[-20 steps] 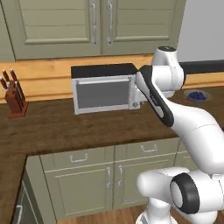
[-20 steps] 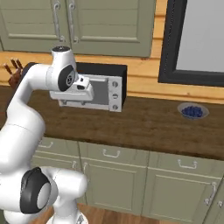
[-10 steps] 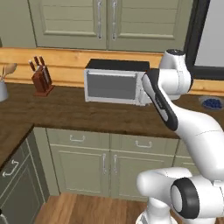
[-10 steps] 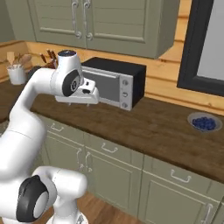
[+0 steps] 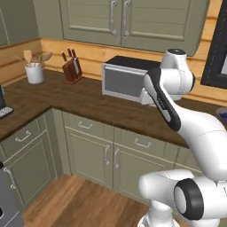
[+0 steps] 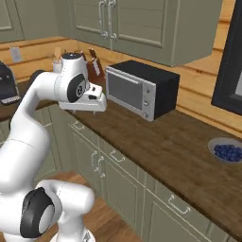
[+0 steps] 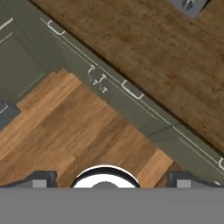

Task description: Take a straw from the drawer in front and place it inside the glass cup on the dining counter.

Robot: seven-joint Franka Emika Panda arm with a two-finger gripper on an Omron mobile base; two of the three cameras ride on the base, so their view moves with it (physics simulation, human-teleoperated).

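Note:
My gripper (image 7: 110, 178) is open, its two dark fingertips (image 7: 43, 179) wide apart with nothing between them. It hangs over the wooden floor, looking down at the front of the green cabinets. In the right base view the hand (image 6: 90, 105) is held at chest height before the dark worktop (image 6: 160, 142). Shut drawer fronts (image 5: 138, 142) with silver bar handles run under that worktop. The straw, the glass cup and the dining counter are out of view.
A black and silver microwave (image 6: 142, 90) stands on the worktop, with a knife block (image 5: 71, 68) and a white crock of wooden utensils (image 5: 34, 72) to its left. A bowl of blueberries (image 6: 228, 151) sits far right. Cabinets turn a corner at the left (image 5: 24, 150).
The whole picture has slid rightward as the base turns left; the crock and the left corner cabinets have come into view. The arm keeps the same pose, gripper still open.

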